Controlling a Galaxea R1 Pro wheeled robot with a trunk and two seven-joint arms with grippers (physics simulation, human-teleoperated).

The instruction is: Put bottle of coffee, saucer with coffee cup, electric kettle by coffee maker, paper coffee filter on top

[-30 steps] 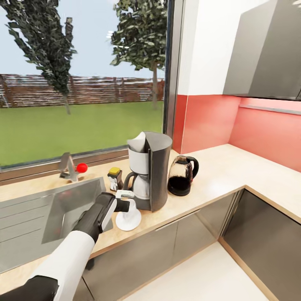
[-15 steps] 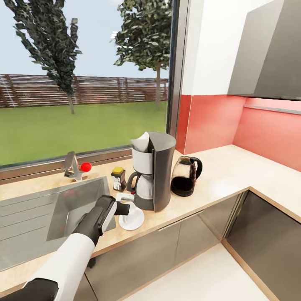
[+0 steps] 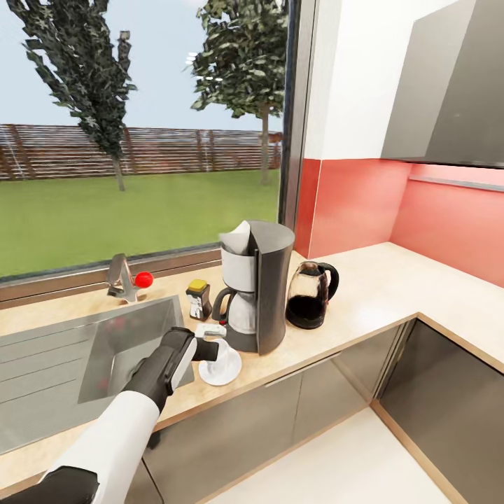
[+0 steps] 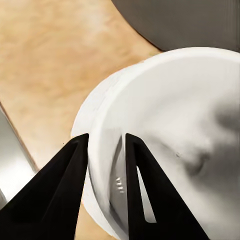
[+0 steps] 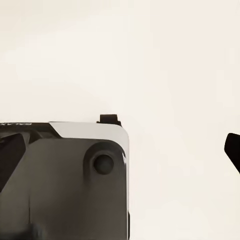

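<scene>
Beige speckled counter (image 3: 364, 294) carries everything: far left the bottle of coffee (image 3: 199, 299), nearer it the left gripper (image 4: 104, 150) clamped on the coffee cup (image 3: 216, 352) rim — the cup sitting on the saucer (image 3: 220, 367). Rightward stand the coffee maker (image 3: 255, 294), paper coffee filter (image 3: 238, 238) on top, then the electric kettle (image 3: 310, 295). Right gripper: cannot tell.

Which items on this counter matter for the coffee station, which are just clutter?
Job: coffee maker, paper filter, coffee jar, kettle, saucer, cup held by left end effector, countertop.
Clutter: sink, tap.
</scene>
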